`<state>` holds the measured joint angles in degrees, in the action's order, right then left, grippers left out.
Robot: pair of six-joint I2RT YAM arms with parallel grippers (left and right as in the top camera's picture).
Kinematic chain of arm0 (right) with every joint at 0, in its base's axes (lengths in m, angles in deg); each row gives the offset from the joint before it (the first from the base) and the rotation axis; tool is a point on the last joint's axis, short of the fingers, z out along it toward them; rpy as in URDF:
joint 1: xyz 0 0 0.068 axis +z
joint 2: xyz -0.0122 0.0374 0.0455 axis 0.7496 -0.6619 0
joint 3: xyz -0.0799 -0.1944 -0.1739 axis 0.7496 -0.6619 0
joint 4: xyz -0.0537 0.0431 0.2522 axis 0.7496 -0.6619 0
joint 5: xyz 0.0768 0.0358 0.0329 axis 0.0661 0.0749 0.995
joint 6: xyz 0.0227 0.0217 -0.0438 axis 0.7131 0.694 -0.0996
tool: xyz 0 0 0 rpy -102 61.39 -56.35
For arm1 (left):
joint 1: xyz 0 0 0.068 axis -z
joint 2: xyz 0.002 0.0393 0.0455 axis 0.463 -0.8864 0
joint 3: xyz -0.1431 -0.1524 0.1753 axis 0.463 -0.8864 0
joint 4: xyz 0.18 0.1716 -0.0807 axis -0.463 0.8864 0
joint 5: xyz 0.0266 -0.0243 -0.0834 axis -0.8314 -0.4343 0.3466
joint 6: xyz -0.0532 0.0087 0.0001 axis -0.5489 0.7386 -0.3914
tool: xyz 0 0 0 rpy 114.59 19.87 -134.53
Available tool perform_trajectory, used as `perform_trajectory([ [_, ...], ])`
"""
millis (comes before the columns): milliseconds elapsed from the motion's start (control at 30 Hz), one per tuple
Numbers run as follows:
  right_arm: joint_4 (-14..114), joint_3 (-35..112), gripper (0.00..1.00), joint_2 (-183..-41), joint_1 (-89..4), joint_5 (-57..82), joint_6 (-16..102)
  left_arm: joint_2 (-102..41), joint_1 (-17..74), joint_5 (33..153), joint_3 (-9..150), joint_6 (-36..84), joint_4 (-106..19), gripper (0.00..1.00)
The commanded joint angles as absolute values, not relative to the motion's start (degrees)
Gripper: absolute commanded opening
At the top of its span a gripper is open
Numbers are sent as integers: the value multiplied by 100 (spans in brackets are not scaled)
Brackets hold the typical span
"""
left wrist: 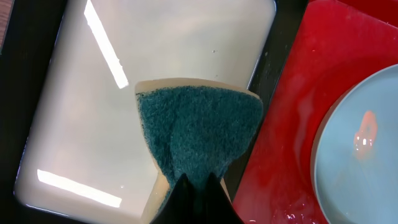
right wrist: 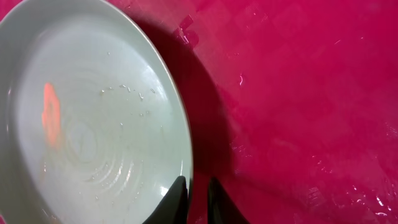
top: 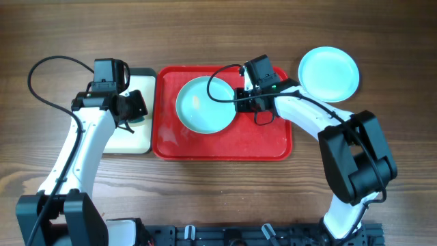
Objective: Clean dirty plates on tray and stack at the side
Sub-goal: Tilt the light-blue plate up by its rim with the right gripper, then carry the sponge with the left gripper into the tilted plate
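Note:
A pale blue plate [top: 205,104] lies on the red tray [top: 225,143]. My right gripper [top: 240,96] is shut on its right rim. In the right wrist view the fingers [right wrist: 197,186] straddle the rim of the wet plate [right wrist: 93,124], which casts a shadow on the tray [right wrist: 298,93] and looks slightly raised on that side. A second pale plate [top: 328,74] sits on the table to the tray's upper right. My left gripper [top: 133,109] is shut on a teal sponge [left wrist: 199,124], held over the cream tray [left wrist: 93,93]. Only two plates show.
The black-rimmed cream tray [top: 130,140] sits against the red tray's left edge. The red tray's surface [left wrist: 280,124] is wet, and the plate's edge [left wrist: 360,149] shows at the right of the left wrist view. Cables hang from both arms.

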<state>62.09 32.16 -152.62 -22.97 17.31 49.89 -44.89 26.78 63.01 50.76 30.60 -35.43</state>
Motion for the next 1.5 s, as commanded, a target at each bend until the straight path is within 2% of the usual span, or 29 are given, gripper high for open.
perform_trajectory([
  [0, 6240, 3197, 13, -15426, -2181, 1628, 5037, -4485, 2711, 6227, 5069, 2985, -3540, 4],
  [67, 6240, 3197, 12, -15437, -2162, 1621, 5035, -4515, 2711, 6227, 5071, 2985, -3532, 4],
  [167, 6237, 3197, 4, -15437, -2162, 1604, 5122, -4553, 2711, 6227, 5069, 2985, -3508, 4],
  [600, 6222, 3197, 4, -15437, -2162, 1632, 5229, -4553, 2711, 6236, 5071, 3545, -3521, 4],
  [833, 6251, 3197, 4, -15437, -2162, 1632, 5378, -4553, 2711, 7333, 5071, 4233, -3661, 4],
  [1167, 6216, 3197, 4, -15437, -2120, 1628, 5944, -4553, 2772, 8458, 5071, 4133, -3868, 4],
  [1467, 6213, 3197, 4, -15437, -1908, 1604, 6127, -4553, 3570, 8388, 5071, 3171, -4426, 4],
])
